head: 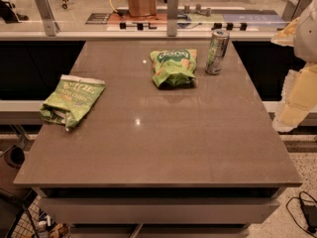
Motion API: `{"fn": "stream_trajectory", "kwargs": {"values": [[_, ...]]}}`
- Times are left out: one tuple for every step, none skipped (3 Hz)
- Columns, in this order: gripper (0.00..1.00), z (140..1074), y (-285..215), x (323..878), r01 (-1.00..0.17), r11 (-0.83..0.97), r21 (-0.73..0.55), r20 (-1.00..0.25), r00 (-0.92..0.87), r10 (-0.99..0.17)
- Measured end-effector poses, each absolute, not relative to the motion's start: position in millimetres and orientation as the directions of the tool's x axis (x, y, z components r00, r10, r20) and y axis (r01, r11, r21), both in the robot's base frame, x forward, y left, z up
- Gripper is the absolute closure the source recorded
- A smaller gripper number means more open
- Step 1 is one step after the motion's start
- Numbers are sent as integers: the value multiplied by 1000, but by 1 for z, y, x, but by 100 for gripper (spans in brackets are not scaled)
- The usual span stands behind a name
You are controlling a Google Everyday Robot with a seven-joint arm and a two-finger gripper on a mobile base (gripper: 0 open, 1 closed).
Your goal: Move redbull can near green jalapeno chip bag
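At the right edge of the view, beyond the side of the table [163, 143], the gripper [297, 98] is seen as a pale cream-and-yellow shape, held off the tabletop and partly cut off by the picture's border. It is open, and nothing can be made out in its hold.

The redbull can [217, 52] is found to the left of the gripper and farther back, well apart from it, with bare tabletop and the table's right edge between them. It stands upright near the far right corner of the table, touched by nothing. It is a tall, slim can, silver-grey with a greenish tint and dark markings down its side, and its silver lid is turned upward.

Just beside the can, to its left, a bright green bag [173, 67] with a dark green logo and orange patches is laid flat; a small gap is left between the two. The green jalapeno chip bag [72, 100] is placed well apart from the can, at the left edge of the table and nearer the camera. It is light green with a white band at its far end and large white lettering, and it lies crumpled on its side.

A dark cable [307, 212] is seen on the floor at the lower right.
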State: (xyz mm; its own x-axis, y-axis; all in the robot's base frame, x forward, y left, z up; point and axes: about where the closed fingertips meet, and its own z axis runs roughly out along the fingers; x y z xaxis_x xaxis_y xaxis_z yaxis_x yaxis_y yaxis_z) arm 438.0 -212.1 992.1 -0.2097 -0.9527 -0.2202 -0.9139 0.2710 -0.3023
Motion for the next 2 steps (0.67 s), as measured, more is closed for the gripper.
{"fn": "stream_trajectory", "kwargs": {"values": [[0, 992, -212, 438, -914, 271, -302, -220, -210, -953], [0, 991, -213, 449, -898, 308, -316, -262, -229, -937]]}}
